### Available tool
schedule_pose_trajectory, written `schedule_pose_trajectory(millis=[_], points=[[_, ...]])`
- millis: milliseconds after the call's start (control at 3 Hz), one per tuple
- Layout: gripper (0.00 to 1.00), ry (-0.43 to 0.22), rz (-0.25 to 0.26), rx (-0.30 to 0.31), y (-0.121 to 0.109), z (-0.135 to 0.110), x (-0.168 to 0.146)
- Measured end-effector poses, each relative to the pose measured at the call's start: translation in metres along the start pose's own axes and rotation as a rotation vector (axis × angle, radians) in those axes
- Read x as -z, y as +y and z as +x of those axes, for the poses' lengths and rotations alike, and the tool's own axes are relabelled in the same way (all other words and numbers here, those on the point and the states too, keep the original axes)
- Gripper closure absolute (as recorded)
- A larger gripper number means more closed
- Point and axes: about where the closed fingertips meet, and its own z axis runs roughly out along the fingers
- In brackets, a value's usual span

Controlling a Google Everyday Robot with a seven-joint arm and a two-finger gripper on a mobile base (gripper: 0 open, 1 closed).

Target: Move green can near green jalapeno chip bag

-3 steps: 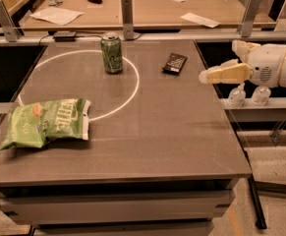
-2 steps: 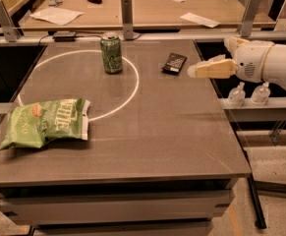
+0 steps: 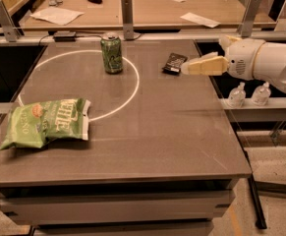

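The green can stands upright at the back of the grey table, just inside the far arc of a white painted circle. The green jalapeno chip bag lies flat near the table's front left corner, well apart from the can. My gripper reaches in from the right at the end of a white arm. Its tan fingers point left, over the table's right side, right of the can and beside a small dark packet. It holds nothing.
A small dark flat packet lies just left of the fingertips. A white circle is painted on the table. Two small bottles stand on a ledge to the right. A second table with papers lies behind.
My gripper and arm have moved left, further over the table toward the dark packet and the can. The can and the chip bag have not moved.
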Motion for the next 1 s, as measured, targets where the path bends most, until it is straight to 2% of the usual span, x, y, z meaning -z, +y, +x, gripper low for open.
schedule_pose_trajectory(millis=[333, 667, 1000], points=[[0.00, -0.005, -0.006, 0.024, -0.004, -0.005, -0.024], [0.00, -0.022, -0.063, 0.061, 0.004, -0.015, -0.054], [0.00, -0.045, -0.147, 0.098, 0.018, -0.027, -0.084]])
